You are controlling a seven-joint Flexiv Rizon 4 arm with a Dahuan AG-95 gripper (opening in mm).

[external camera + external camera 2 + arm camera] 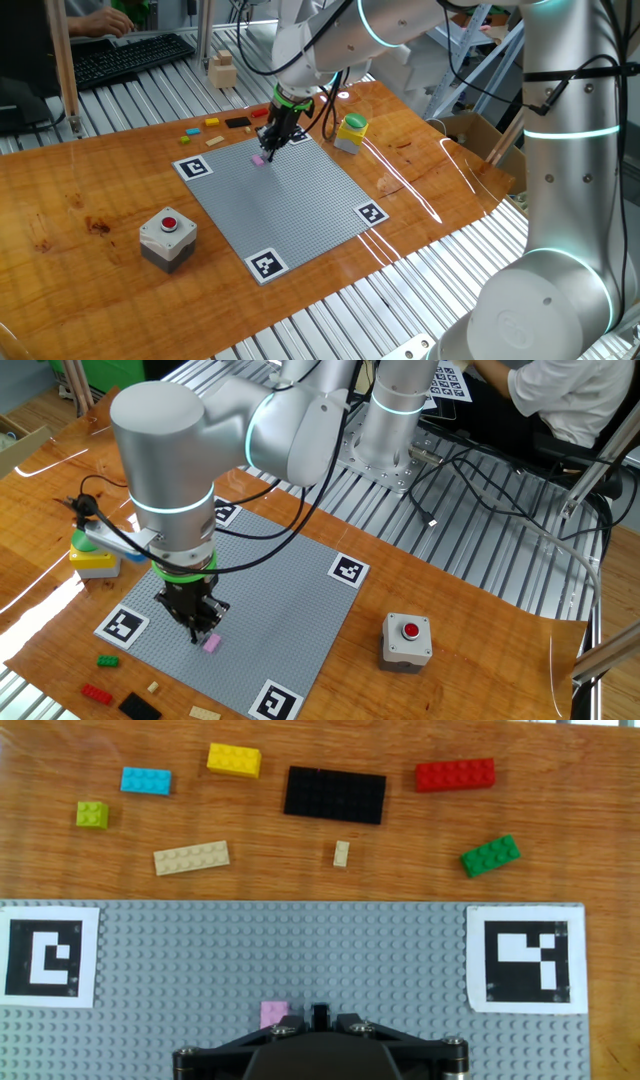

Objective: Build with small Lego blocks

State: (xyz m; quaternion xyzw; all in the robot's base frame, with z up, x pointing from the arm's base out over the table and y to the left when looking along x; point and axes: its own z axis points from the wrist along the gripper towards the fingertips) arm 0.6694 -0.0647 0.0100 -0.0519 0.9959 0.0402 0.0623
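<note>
The grey baseplate (290, 200) lies on the wooden table and also shows in the other fixed view (270, 610) and the hand view (300, 950). One pink brick (274, 1014) sits on it, also visible in both fixed views (258, 159) (211, 644). My gripper (318, 1016) is shut and empty, its tips just right of the pink brick and low over the plate (270, 143) (200, 630). Loose bricks lie on the wood beyond the plate: lime (92, 814), cyan (146, 781), yellow (234, 760), black (335, 794), red (455, 774), green (491, 856), long tan (191, 857), small tan (342, 853).
A grey box with a red button (167, 235) stands beside the plate. A yellow box with a green round top (351, 133) stands at another edge. A pale wooden block (222, 70) and a keyboard (130, 58) lie further back. Black-and-white markers (525, 958) mark the plate's corners.
</note>
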